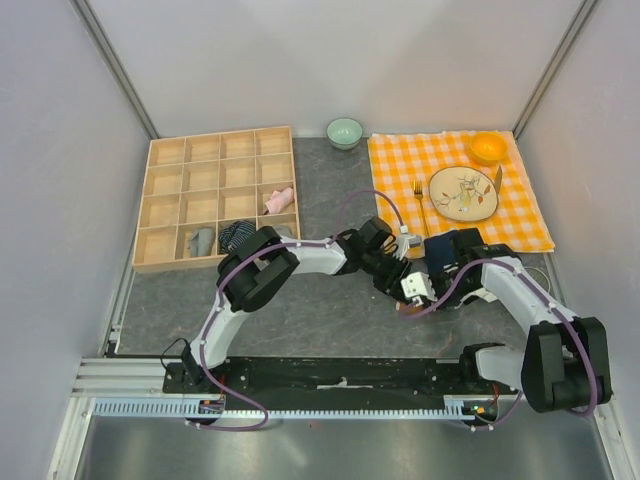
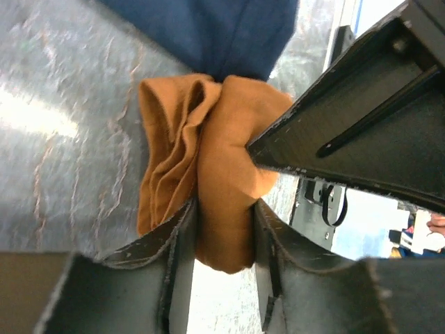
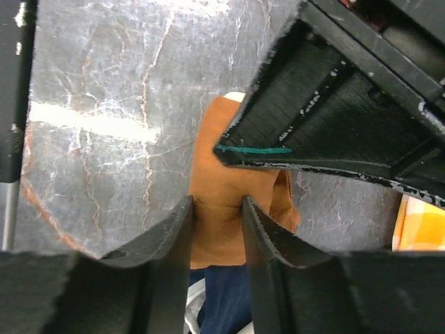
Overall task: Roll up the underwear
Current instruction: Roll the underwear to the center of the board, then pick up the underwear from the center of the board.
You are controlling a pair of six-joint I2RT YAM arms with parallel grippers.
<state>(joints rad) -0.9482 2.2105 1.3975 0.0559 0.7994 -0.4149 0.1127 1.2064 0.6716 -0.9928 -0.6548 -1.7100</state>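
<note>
Left end effector (image 2: 224,207) narrow, clamped on brown underwear (image 2: 233,139); right end effector (image 3: 216,207) clamps its opposite end. Advise even tension, tight turns, clear of navy cloth (image 2: 208,28).

- A dark grey, marble-veined worktop (image 1: 330,310) filled the middle of the scene.
- Plain pale grey panels closed it in: a back wall (image 1: 330,60), a left wall (image 1: 60,200) and a right wall (image 1: 600,150).
- A silver metal rail (image 1: 110,378) ran along the near edge.
- Light left a bright streak (image 2: 35,118) on the worktop's glossy surface.
</note>
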